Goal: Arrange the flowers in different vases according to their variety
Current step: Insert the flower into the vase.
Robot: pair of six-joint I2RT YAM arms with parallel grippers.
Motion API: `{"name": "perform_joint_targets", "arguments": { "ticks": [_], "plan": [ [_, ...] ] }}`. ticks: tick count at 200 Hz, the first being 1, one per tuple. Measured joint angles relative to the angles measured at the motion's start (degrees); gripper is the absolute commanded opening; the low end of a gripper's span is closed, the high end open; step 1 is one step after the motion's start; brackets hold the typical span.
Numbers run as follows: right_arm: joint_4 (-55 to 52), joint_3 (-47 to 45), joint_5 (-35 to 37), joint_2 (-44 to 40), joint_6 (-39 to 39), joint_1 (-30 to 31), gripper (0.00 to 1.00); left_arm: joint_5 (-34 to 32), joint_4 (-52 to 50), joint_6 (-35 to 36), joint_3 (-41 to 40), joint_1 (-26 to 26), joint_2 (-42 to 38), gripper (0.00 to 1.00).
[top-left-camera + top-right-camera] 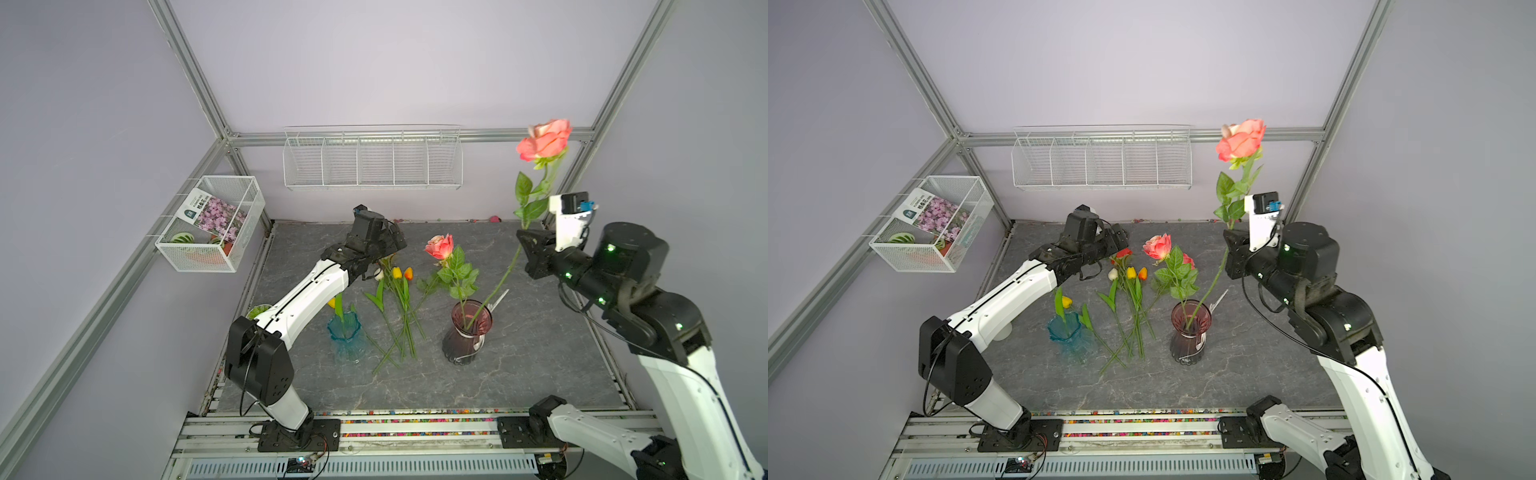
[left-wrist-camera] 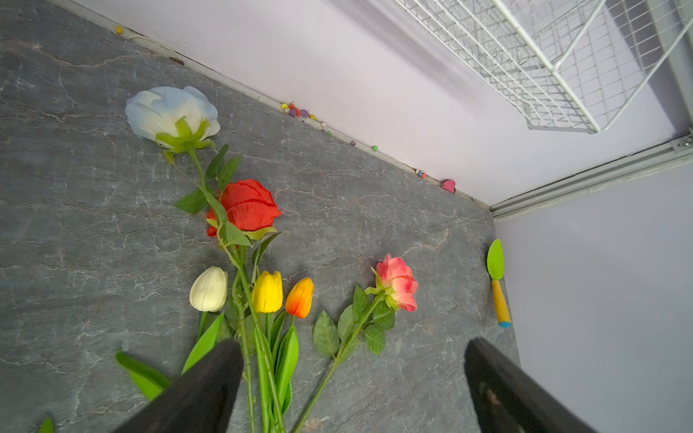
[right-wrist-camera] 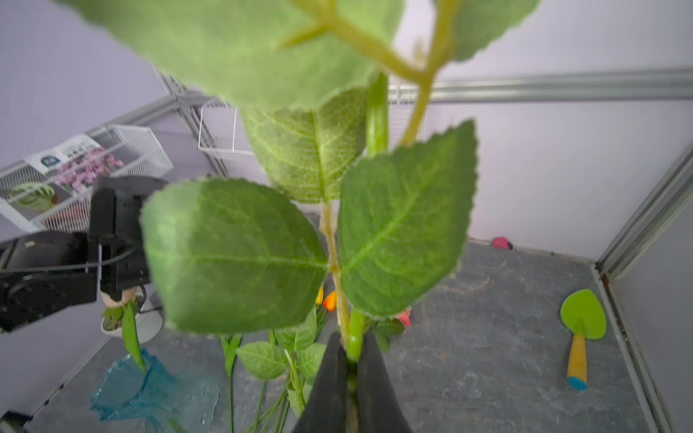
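The right gripper (image 3: 352, 360) is clamped on the stem of a tall coral-pink rose (image 1: 545, 139), just below its leaves. From there the stem slants down, and its foot sits inside the mouth of the maroon vase (image 1: 467, 338), beside a shorter coral-pink rose (image 1: 439, 246) that stands there already. This rose looks nearly placed and seems to need only release. One yellow tulip (image 1: 1066, 301) stands in the teal vase (image 1: 344, 332).

The left gripper (image 2: 352, 345) hangs empty, jaws wide apart, over the flowers lying on the table (image 1: 519, 374). These are a white-blue rose (image 2: 172, 112), a red rose (image 2: 247, 206), a small coral-pink rose (image 2: 398, 283), a cream tulip (image 2: 209, 289), a second yellow tulip (image 2: 267, 291) and an orange tulip (image 2: 300, 298). By my count, six are left to sort.

The right arm is raised high beside the table with its wrist turned inward. The left arm stretches low and forward across the table.
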Motion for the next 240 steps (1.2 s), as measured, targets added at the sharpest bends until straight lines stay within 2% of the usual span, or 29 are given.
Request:
{"name": "perform_joint_targets", "arguments": {
  "ticks": [50,67,111,130,175,195,240],
  "plan": [
    [2.45,-14.93,-3.89,-2.47,1.31,1.97,0.0,-0.7,-2.1,-2.08,0.94,0.0,3.54,0.9],
    [3.43,-17.16,-5.25,-3.34,1.57,2.62,0.08,-0.81,-2.71,-3.02,0.96,0.0,5.03,0.89],
    [5.68,-21.38,-9.31,-5.97,3.19,2.99,0.37,-1.16,-3.76,-5.9,0.98,0.0,9.2,0.84],
    [5.77,-22.47,-10.03,-6.6,3.28,2.99,0.44,-1.57,-3.76,-7.02,0.98,0.0,10.67,0.82],
    [5.05,-22.69,-10.12,-8.2,3.67,2.99,0.48,-5.88,-8.07,-11.13,6.51,0.04,16.41,0.76],
    [4.42,-22.62,-9.62,-9.14,3.8,2.99,0.49,-6.97,-8.92,-12.0,8.81,0.37,18.67,0.7],
    [3.21,-22.62,-8.46,-10.95,4.35,2.99,0.49,-7.76,-10.03,-13.64,9.57,0.9,22.32,0.62]
  ]
}}
